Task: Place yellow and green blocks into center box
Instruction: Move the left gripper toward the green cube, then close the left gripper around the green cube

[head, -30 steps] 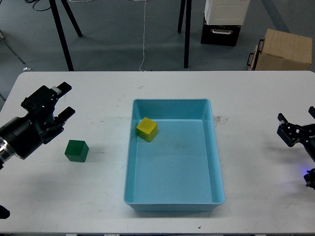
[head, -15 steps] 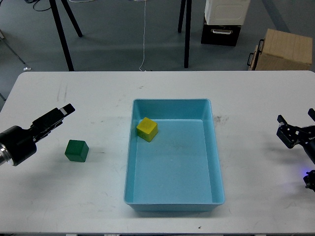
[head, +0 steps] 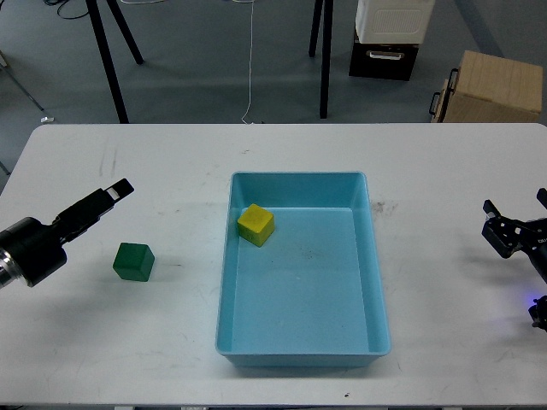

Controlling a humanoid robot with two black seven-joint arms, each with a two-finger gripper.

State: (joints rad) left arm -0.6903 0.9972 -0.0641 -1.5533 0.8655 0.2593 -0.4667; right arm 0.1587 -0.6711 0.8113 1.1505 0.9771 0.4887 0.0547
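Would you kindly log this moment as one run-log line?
yellow block: in blue tray | green block: on table, outside tray | left pincer: near green block, empty | right pincer: idle

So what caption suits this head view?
Yellow block already in the blue tray; green block waits on the table near the left pincer.

We see a small yellow block (head: 255, 224) resting slightly turned inside the light-blue center box (head: 301, 354) near its far-left corner, while the dark green block (head: 133, 261) sits on the white table (head: 171, 342) well left of the box.
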